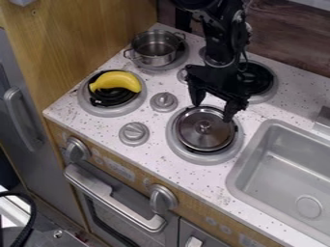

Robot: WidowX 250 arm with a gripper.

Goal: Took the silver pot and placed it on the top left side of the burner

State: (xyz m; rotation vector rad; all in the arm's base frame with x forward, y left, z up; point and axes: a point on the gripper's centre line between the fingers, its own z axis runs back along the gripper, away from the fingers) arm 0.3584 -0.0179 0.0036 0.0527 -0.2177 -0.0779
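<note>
Silver, so look for the pot (155, 54) at about 11 o'clock from the claw (213, 111), well apart from it. Sits upright on the pot's burner (180, 58), set a little toward that ring's own 11 o'clock. Has its long axis, handle to handle, running from about 8 to 2 o'clock.

As for the claw, hangs wide open with nothing seen in its grip, one tip at 10 o'clock and the other at 4, by the 12-to-2 o'clock rim of the lid (193, 135). Cannot tell whether either tip touches that rim. As for the lid, lies knob up on the lid's burner (205, 159). Beyond, at about 10 o'clock from the claw, comes upon the banana (116, 81); between 4 and 5, the sink (244, 161).

Going by the task, looks finished. Probably needs only a straight lift toward 12 o'clock, clear of the lid, before any swing; could nudge or tip the lid by going sideways first. If correcting the pot, would need to travel toward 11 o'clock and grip across one wall.
</note>
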